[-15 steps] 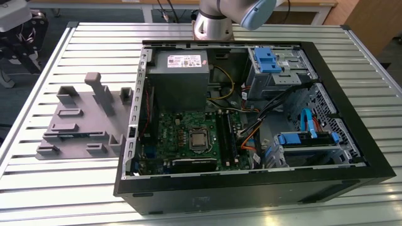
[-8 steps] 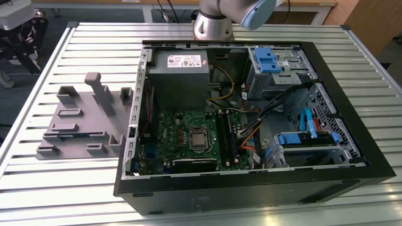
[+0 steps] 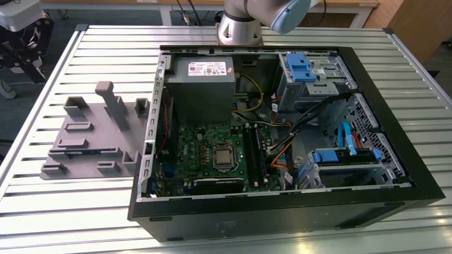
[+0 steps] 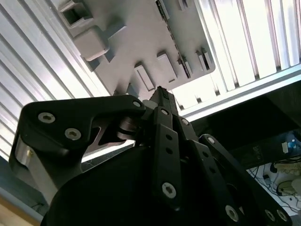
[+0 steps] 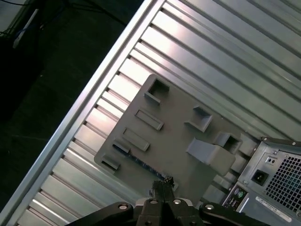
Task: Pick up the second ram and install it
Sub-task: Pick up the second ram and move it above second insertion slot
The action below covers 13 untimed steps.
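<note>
Second ram sits on edge in the grey holder, at the exterior view's left on the bench. End effector hangs above, pinched together, empty. A clean pick likely needs opened fingers squared across the stick.

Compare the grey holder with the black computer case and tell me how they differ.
The grey holder is a low, flat plate with raised blocks and slots. The black computer case is a much larger, deep box lying open. The holder sits at the exterior view's left, the case at its right. The case contains a green motherboard and a power supply, while the holder is plain grey plastic. Both rest on the slatted metal table.
</note>
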### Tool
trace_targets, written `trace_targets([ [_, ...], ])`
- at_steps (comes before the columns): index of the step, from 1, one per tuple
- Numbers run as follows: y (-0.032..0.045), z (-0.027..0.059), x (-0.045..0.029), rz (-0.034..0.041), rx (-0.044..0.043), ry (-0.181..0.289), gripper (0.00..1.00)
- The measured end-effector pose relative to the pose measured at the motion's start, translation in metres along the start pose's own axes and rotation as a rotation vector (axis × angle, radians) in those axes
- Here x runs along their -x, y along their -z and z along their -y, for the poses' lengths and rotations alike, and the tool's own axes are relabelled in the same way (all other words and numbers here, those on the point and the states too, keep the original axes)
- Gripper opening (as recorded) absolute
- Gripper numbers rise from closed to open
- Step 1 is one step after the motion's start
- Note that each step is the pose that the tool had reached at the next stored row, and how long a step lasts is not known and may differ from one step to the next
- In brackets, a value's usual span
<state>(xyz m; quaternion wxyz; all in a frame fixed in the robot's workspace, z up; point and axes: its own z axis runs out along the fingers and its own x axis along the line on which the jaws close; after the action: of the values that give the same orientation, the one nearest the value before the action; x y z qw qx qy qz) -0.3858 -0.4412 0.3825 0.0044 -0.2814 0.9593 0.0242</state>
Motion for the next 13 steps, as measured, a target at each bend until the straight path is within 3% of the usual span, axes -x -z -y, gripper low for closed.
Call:
trace_targets([
  [13, -0.0001, 0.0002, -0.0003, -0.0057, 0.0029, 0.131, 0.11],
])
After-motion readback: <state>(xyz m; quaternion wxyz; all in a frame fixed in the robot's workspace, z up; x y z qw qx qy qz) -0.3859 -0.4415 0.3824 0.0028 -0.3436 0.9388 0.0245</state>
